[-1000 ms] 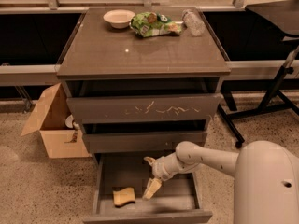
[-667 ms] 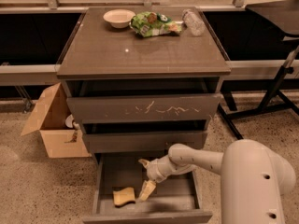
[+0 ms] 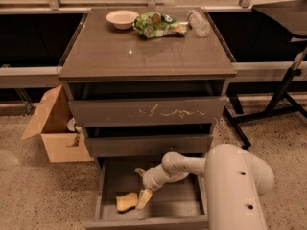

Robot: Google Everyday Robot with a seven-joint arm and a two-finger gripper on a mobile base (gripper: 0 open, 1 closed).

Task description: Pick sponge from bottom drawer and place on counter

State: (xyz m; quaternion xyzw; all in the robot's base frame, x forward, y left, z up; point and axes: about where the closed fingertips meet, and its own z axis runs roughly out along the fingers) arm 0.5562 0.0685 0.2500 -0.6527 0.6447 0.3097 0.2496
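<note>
The sponge [image 3: 126, 201], a small pale yellow-tan block, lies flat on the floor of the open bottom drawer [image 3: 108, 176], near its front left. My gripper [image 3: 142, 186] reaches into the drawer from the right on a white arm. It is open: one finger points up and back, the other fingertip [image 3: 143, 198] points down and rests right beside the sponge's right edge. The sponge is not between the fingers. The counter [image 3: 144, 54] is the glossy grey-brown top of the cabinet, well above.
On the counter's back edge sit a white bowl [image 3: 122, 18], a green snack bag [image 3: 156, 24] and a clear plastic bottle [image 3: 198, 22]. The scratched drawer [image 3: 146, 111] and the middle drawer [image 3: 148, 144] overhang the bottom one. An open cardboard box [image 3: 55, 128] stands left of the cabinet.
My gripper has moved left and a little down inside the bottom drawer, so its lower finger now sits next to the sponge. The sponge has not moved.
</note>
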